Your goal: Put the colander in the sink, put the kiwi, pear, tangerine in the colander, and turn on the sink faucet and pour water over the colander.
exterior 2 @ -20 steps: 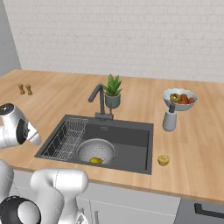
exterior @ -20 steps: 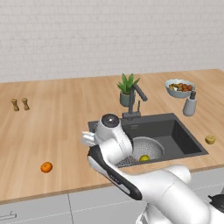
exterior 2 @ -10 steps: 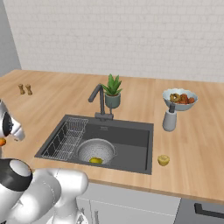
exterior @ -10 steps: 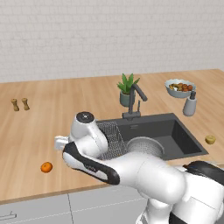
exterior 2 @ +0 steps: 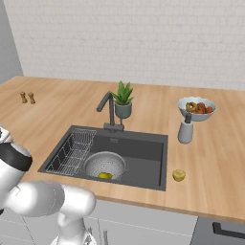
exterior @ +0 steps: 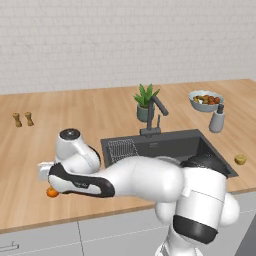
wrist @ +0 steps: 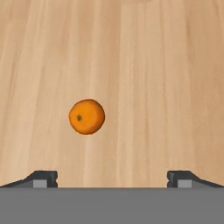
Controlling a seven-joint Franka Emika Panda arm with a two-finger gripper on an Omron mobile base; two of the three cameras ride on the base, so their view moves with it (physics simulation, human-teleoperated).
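Tangerine: you see the tangerine lying alone on the bare wood counter, ahead of the claw and a little toward its left tip in the hand view; nothing touches it. In the left base view the tangerine peeks out just under the hand, near the counter's front edge.
Claw: your claw stands apart, both tips wide of the fruit and holding nothing. It hangs over the counter, well to the left of the sink.
Colander: the colander sits in the sink beside the wire rack, well apart from your claw.
Pear: a yellow-green fruit lies inside the colander; you can take it for the pear, though it is small.
Kiwi: the kiwi rests on the counter just past the sink's right edge, far from the claw.
Faucet: the faucet stands behind the sink, beside a potted plant.
Far side: a fruit bowl and a soap bottle stand right of the sink.
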